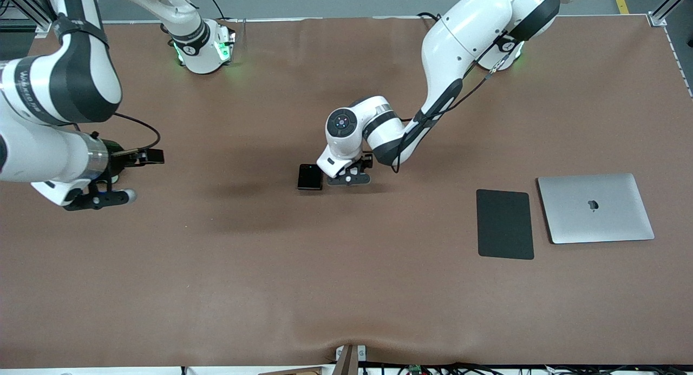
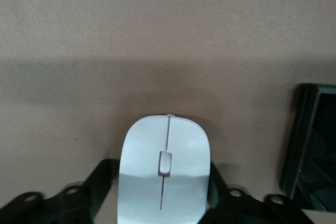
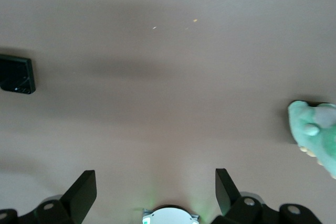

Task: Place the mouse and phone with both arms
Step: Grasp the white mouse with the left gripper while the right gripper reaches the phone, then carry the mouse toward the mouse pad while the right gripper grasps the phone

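Observation:
The white mouse shows in the left wrist view between the black fingers, which are at its two sides; in the front view the hand hides it. My left gripper is low at the middle of the table and closing on the mouse. The black phone lies flat on the table right beside that gripper, toward the right arm's end. It also shows in the left wrist view and the right wrist view. My right gripper is open and empty above bare table near the right arm's end, moving.
A flat dark rectangular pad and a closed silver laptop lie side by side toward the left arm's end. A blurred pale green thing sits at the edge of the right wrist view. The brown table cover spreads wide.

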{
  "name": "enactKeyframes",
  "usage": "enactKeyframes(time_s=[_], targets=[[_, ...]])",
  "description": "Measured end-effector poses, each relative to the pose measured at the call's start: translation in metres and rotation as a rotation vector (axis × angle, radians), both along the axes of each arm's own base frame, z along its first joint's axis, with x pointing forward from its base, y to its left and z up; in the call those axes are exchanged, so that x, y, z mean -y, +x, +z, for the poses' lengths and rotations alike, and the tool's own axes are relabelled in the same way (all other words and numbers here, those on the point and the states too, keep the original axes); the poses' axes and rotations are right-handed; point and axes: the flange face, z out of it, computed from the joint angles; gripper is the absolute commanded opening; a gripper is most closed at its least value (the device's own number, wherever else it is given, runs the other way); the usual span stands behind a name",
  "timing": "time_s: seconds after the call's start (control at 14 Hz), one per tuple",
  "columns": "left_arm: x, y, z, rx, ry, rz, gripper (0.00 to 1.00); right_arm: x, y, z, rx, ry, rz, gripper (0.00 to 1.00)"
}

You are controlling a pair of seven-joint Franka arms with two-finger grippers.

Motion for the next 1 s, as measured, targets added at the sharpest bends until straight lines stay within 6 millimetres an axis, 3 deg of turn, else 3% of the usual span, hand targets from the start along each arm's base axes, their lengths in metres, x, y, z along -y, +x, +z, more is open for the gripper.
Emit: enactKeyframes(time_s=[0.21, 0.43, 0.57, 0.79, 1.0], targets=[[0.0, 0.0, 0.001, 0.001, 0.002, 0.001, 0.05, -0.01, 0.002, -0.028, 0.026, 0.074, -0.027, 1.0], [-0.003, 0.005, 0.012, 0.003, 0.018, 0.008, 0.05, -0.029, -0.004, -0.073, 0.06, 0.088, -0.02, 1.0], [-0.009, 0.015, 0.039, 0.018, 0.035, 0.018, 0.05, -0.053, -0.015, -0.096, 0.047, 0.072, -0.023, 1.0], [-0.023, 0.031, 0.101, 0.051, 0.056, 0.052, 0.05, -0.097, -0.032, -0.128, 0.093, 0.047, -0.054, 1.0], [-0.052, 0.057, 0.159, 0.078, 0.039, 0.126, 0.05, -0.148, -0.061, -0.169, 0.161, 0.041, -0.104, 1.0]])
